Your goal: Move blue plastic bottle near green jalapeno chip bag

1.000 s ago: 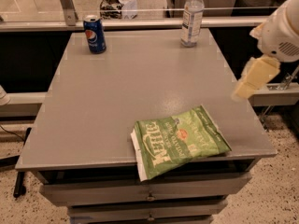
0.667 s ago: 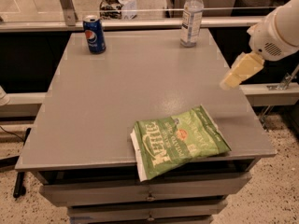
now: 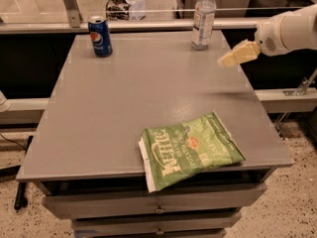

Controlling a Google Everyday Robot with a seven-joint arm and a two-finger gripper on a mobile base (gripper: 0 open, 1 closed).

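Scanning past the Pepsi can (image 3: 100,36) and the near-edge green jalapeno chip bag (image 3: 190,150), I judge the blue plastic bottle (image 3: 203,18), upright far back, light, slick and tippy: grasp mid-label. My gripper (image 3: 237,54) hovers right of it, apart; spread or pressed, I cannot tell.

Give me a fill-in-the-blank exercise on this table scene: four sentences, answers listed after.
The blue plastic bottle stands upright at the table's far edge, topped by a ____ cap. The green jalapeno chip bag lies flat at the near edge; its large white lettering reads ____. In the camera view, the Pepsi can stands to the ____ of the bottle. The gripper hangs over the table's right edge, and the object closest to it is the ____.
Missing words: white; Kettle; left; bottle.
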